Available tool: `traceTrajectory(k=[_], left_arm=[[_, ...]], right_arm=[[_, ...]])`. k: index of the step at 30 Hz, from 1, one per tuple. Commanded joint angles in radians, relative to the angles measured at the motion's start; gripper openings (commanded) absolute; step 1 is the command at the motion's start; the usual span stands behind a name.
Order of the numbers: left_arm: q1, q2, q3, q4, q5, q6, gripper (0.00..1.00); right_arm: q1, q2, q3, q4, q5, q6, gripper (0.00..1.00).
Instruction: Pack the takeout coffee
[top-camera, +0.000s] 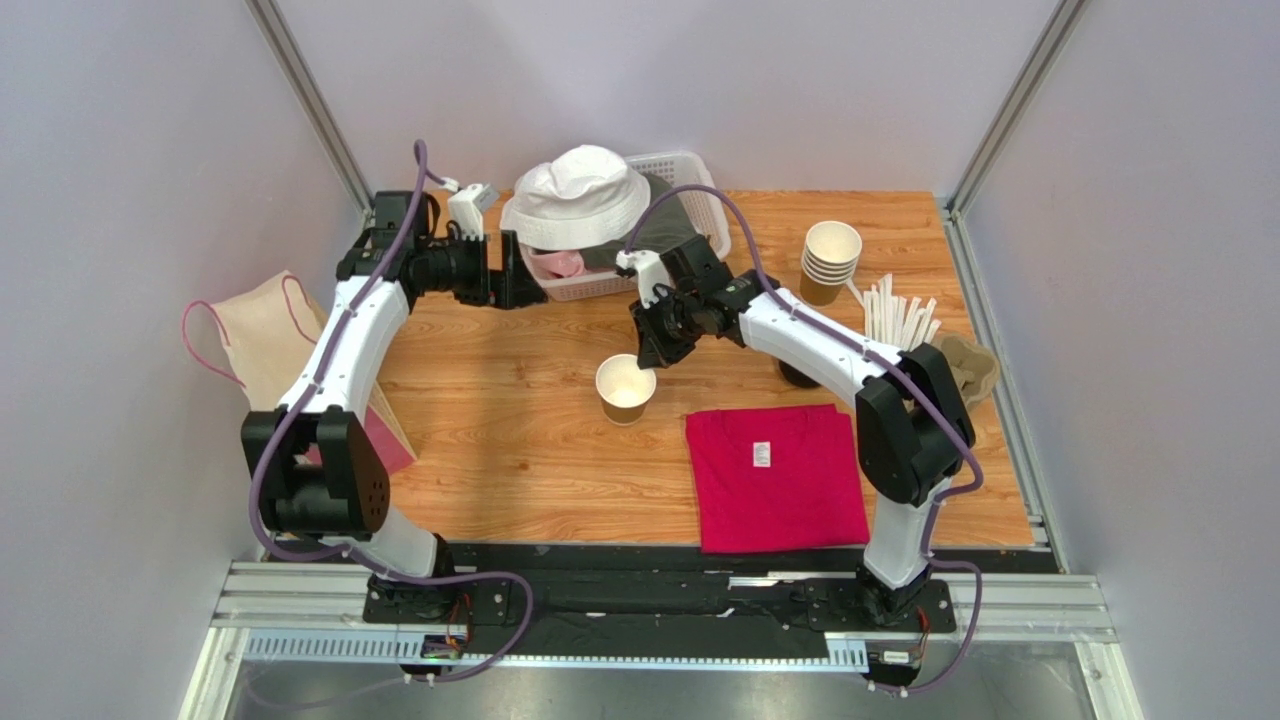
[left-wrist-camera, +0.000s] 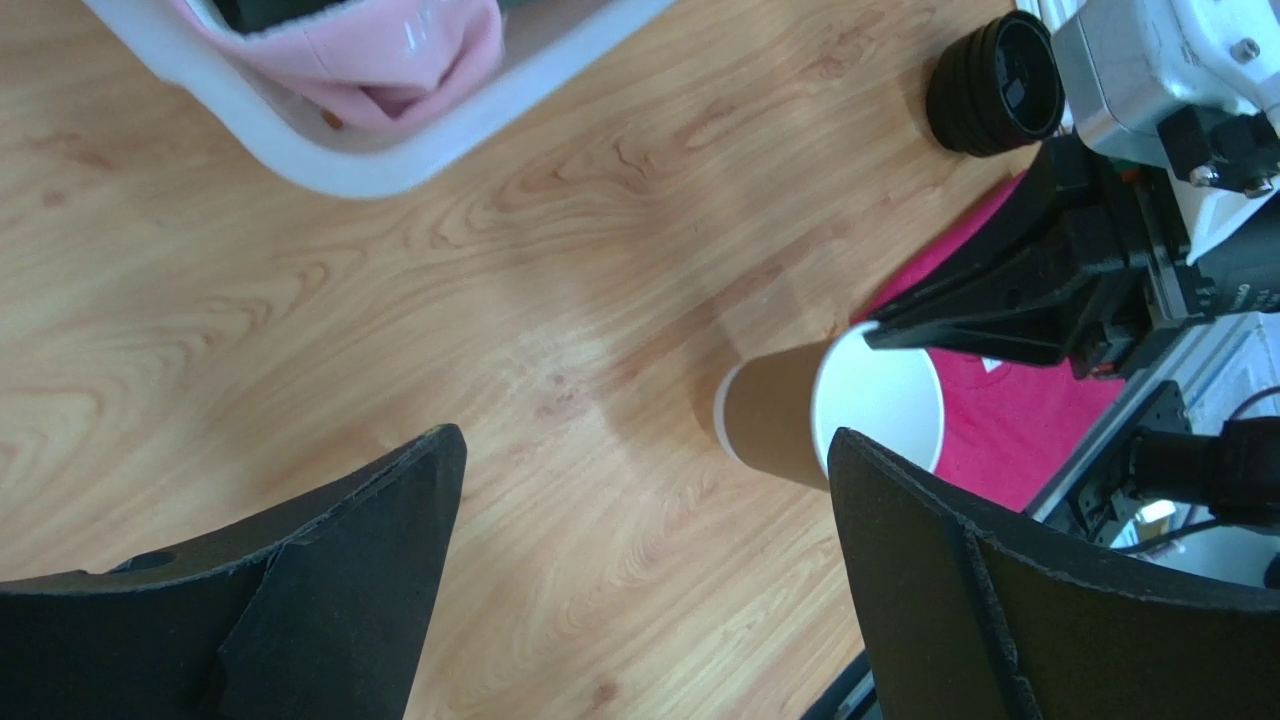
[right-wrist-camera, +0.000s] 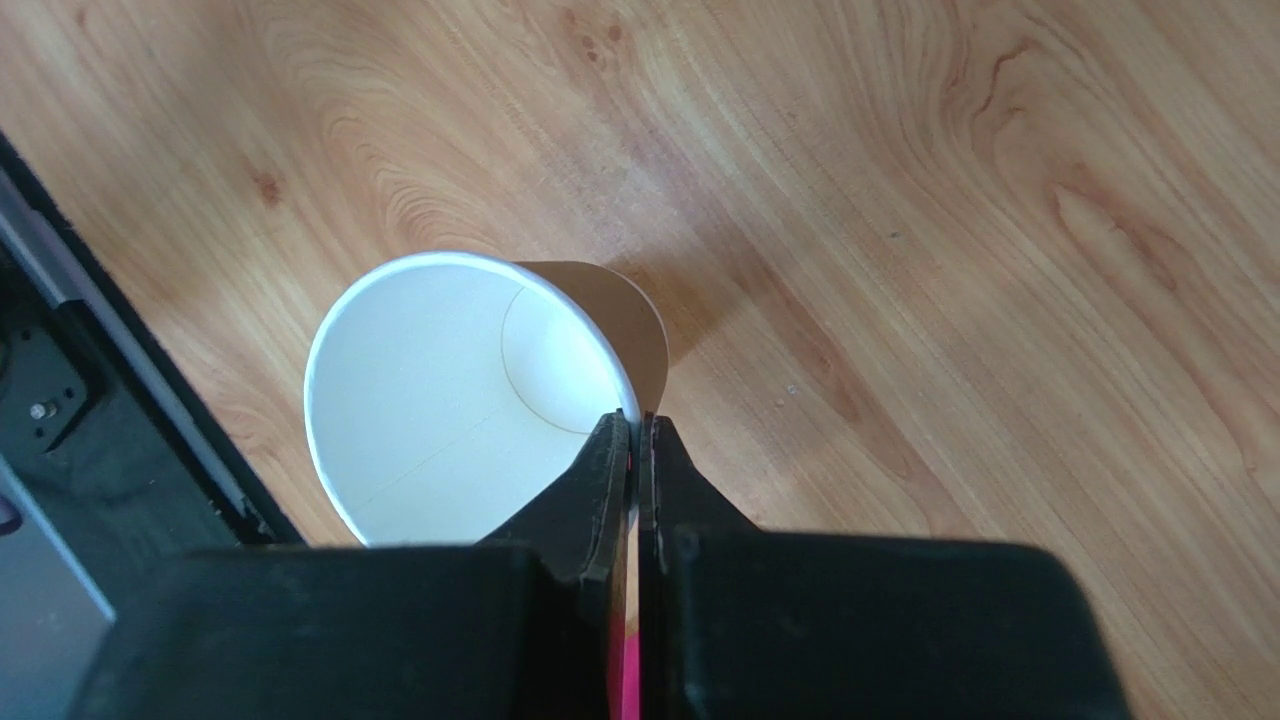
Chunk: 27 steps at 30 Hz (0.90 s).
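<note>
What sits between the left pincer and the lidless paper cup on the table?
Nothing: only bare wooden table separates the open left pincer from the paper cup. The left wrist view shows it plainly, and the top view agrees.

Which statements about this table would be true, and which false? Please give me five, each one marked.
1. The cup wears a black lid. False: it is open, white inside.
2. The left gripper is open. True.
3. The right gripper is wide open. False: it is shut, its tips at the cup's rim.
4. A folded pink shirt lies on the table. True.
5. The white hat lies on the shirt. False: it rests on the basket.
</note>
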Motion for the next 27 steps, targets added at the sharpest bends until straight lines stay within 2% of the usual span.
traceTrajectory(k=[1, 7, 11, 14, 16, 19, 21, 23, 27], left_arm=[[0.004, -0.109, -0.070, 0.116, 0.017, -0.053, 0.99], [-0.002, -0.130, -0.128, 0.141, -0.002, -0.083, 0.99], [-0.004, -0.143, -0.148, 0.142, -0.013, -0.078, 0.99], [-0.005, -0.144, -0.153, 0.141, -0.015, -0.078, 0.99], [-0.007, -0.144, -0.153, 0.141, -0.013, -0.078, 0.99], [-0.010, -0.143, -0.151, 0.139, -0.012, -0.075, 0.99], [-0.011, -0.144, -0.150, 0.135, -0.007, -0.072, 0.99], [-0.013, -0.147, -0.145, 0.131, -0.003, -0.061, 0.99], [-0.014, -0.169, -0.140, 0.124, 0.008, -0.015, 0.99]], right_arm=[[0.008, -0.008, 0.005, 0.092, 0.114, -0.037, 0.00], [0.008, -0.029, -0.057, 0.099, 0.153, -0.066, 0.00], [0.008, -0.026, -0.074, 0.106, 0.180, -0.067, 0.05], [0.008, -0.034, -0.080, 0.104, 0.182, -0.060, 0.17], [0.008, -0.043, -0.071, 0.096, 0.179, -0.055, 0.33], [0.008, -0.052, -0.035, 0.060, 0.180, -0.043, 0.39], [0.008, -0.075, -0.025, 0.053, 0.188, -0.044, 0.51], [0.008, -0.103, -0.010, 0.024, 0.196, -0.058, 0.56], [-0.021, -0.167, 0.045, -0.068, 0.194, -0.078, 0.75]])
